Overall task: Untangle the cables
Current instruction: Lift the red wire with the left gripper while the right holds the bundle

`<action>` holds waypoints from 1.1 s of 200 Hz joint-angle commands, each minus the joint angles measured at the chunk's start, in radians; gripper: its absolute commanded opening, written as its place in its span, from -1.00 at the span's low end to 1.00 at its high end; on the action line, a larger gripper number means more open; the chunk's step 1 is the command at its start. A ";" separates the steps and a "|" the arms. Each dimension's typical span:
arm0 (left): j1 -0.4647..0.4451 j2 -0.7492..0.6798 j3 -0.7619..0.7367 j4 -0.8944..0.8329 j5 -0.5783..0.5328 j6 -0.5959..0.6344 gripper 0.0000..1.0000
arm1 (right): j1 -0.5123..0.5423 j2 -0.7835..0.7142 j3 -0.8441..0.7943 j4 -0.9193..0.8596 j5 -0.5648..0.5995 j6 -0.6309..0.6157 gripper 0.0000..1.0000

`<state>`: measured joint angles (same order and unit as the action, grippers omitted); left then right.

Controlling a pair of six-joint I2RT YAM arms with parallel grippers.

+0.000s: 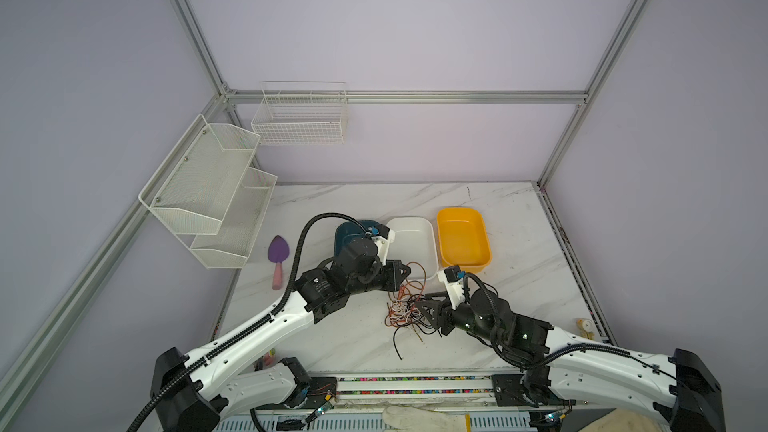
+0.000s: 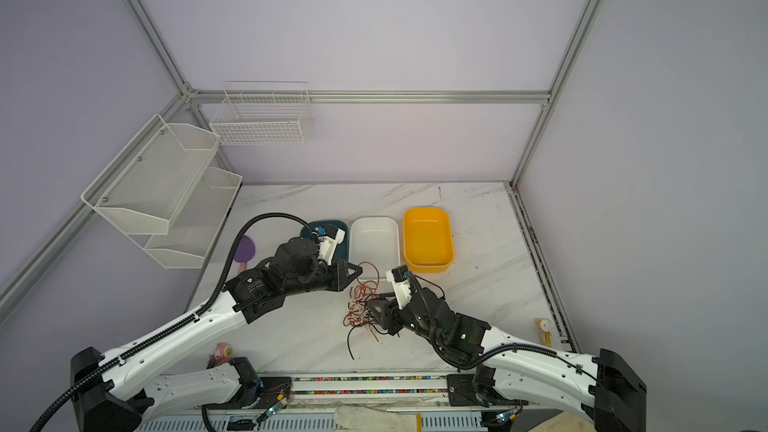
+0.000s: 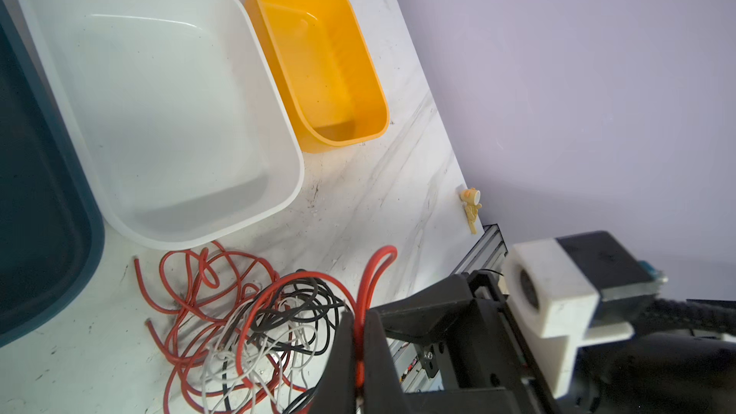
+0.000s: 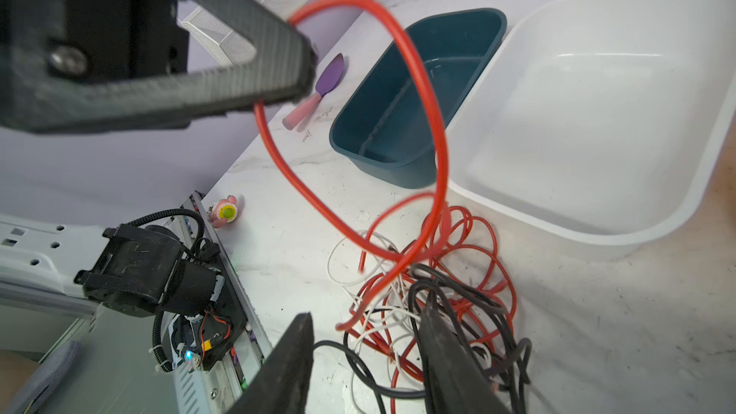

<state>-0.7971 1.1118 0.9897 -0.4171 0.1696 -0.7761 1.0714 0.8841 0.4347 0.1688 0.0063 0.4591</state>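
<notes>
Cables (image 1: 405,309) (image 2: 361,310): one loose tangle of red, black and white strands on the worktop (image 1: 519,243). It lay about midway between the left and right edges, nearer the front edge than the rear, just in front of the white bin (image 1: 411,238).
- Long axis: rear to front, from the white bin's front wall toward the front edge.
- A single black end (image 1: 398,349) trailed out of the heap, pointing at the front edge.
- Red coils lay on the rear side, touching or nearly touching the white bin; I could not tell which.

Left gripper (image 3: 357,320) (image 1: 406,273): jaws fully closed, pinching the red cable (image 3: 374,272) between the fingertips. From the pinch this strand arched up in a tall loop (image 4: 418,73) above the worktop and dropped back into the heap.

Right gripper (image 4: 364,312) (image 1: 419,310): jaws partly apart, fingers held well above the right side of the tangle. Black strands ran beside one finger (image 4: 438,344); nothing was clamped between them.

Surroundings: teal bin (image 1: 345,230), white bin and yellow bin (image 1: 461,238) in a row toward the rear. A purple trowel (image 1: 277,255) lay toward the left edge.

Writing: a small label on the left arm's joint (image 1: 318,282) was too small to read. Faint marks on the worktop beside the trowel (image 4: 318,117) were illegible.
</notes>
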 commanded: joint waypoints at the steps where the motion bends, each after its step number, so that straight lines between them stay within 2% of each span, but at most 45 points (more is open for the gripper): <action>1: 0.002 0.004 0.141 -0.007 -0.012 -0.024 -1.00 | -0.005 -0.012 -0.020 0.043 -0.005 0.011 -0.15; 46: 0.002 -0.007 0.200 -0.015 -0.009 -0.024 -1.00 | -0.005 -0.003 -0.036 0.046 0.044 0.031 -0.17; 71: 0.002 -0.019 0.254 -0.045 -0.030 0.000 -1.00 | -0.005 -0.004 -0.065 0.032 0.130 0.105 -0.17; 108: 0.002 -0.018 0.325 -0.052 0.018 0.014 -1.00 | -0.005 -0.004 -0.106 0.044 0.197 0.171 -0.19; 149: 0.001 -0.010 0.377 -0.047 0.063 0.008 -1.00 | -0.006 0.059 -0.126 0.116 0.197 0.222 -0.28; 175: -0.003 -0.006 0.421 -0.047 0.076 0.008 -1.00 | -0.005 0.119 -0.127 0.156 0.190 0.241 -0.28; 220: -0.005 0.008 0.533 -0.048 0.102 0.012 -1.00 | -0.006 0.136 -0.155 0.190 0.217 0.276 -0.24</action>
<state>-0.7990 1.1221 1.3617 -0.5030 0.2363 -0.7841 1.0714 1.0161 0.3000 0.3050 0.1886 0.6910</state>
